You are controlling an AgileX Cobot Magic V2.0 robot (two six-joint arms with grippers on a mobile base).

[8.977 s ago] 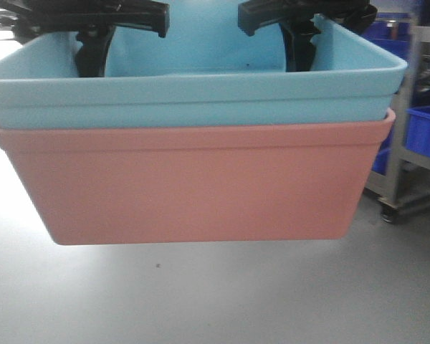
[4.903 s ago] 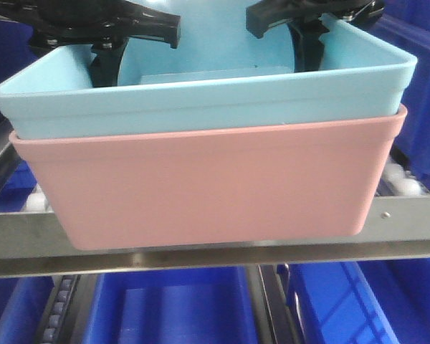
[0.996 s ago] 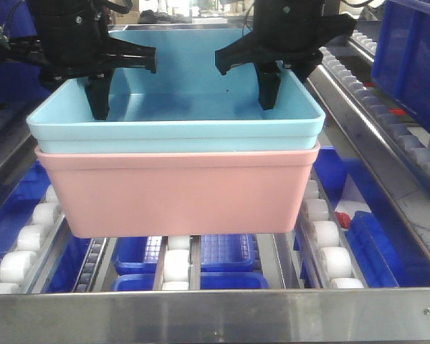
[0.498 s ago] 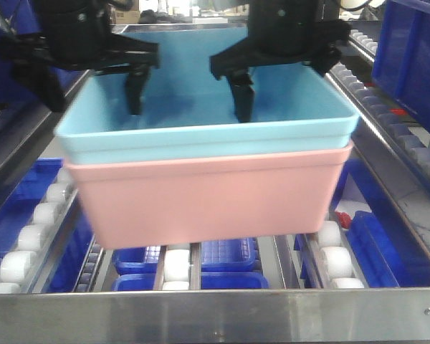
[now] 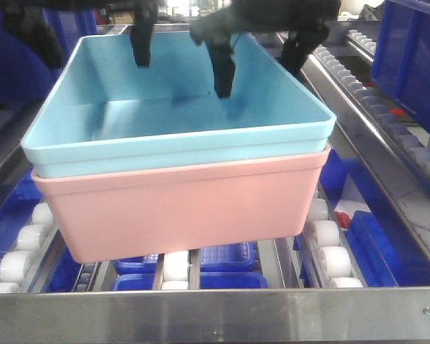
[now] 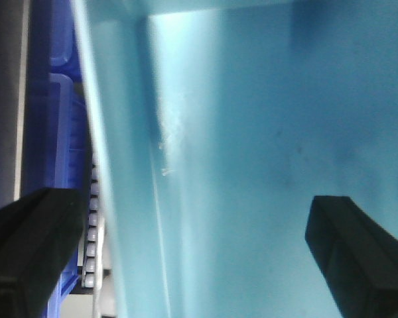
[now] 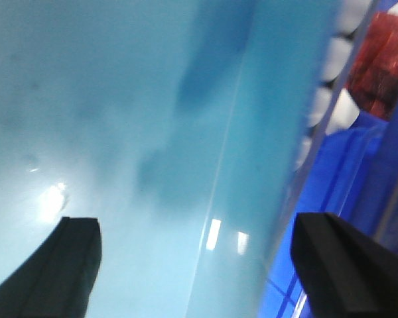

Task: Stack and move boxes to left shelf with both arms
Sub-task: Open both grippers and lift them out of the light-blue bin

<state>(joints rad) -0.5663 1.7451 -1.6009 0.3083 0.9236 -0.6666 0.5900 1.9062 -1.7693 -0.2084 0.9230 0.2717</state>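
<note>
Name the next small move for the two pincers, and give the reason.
Probably lift both clear. The left pincer and right pincer are open, straddling the blue tub's walls, and the pink tub sits on the rollers.

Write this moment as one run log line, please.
stack: light sky blue plastic tub nested in salmon pink plastic tub | on: roller rack | left hand: open | right hand: open

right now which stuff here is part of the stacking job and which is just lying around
Part of the job:
- light blue tub, nested in the pink tub
- roller shelf under them
- left gripper and right gripper, both open, each straddling a side wall of the blue tub

Just lying about:
- dark blue crates at the right and below the rollers
- red item beside the rack
</note>
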